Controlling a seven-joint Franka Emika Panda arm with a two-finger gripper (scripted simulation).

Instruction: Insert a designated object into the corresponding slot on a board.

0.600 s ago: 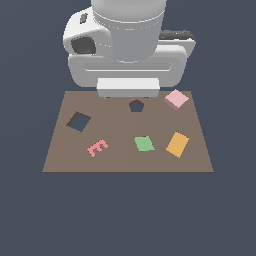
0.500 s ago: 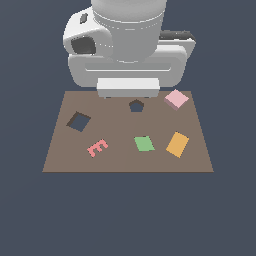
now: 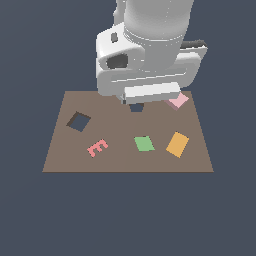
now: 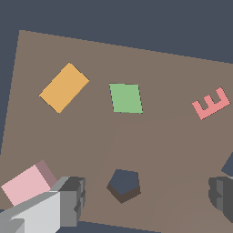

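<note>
Pink block (image 4: 26, 185) lies flat on the board (image 3: 125, 160) near its far corner, exterior view's right, partly hidden by the arm. Claw (image 4: 150, 195) spread open, empty, above the pentagon hole (image 4: 124, 182). Square slot (image 3: 78, 121) well apart, exterior view's left.

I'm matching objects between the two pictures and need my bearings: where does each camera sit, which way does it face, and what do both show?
Exterior view: off the arm, raised, looking down at the board; the arm's white body fills the upper middle, partly hiding the pink block.
Wrist view: on the wrist, looking down on the board; the gripper, fingers apart, frames the pentagon hole.
Shared: pink block, orange tile, green tile, E piece.
</note>
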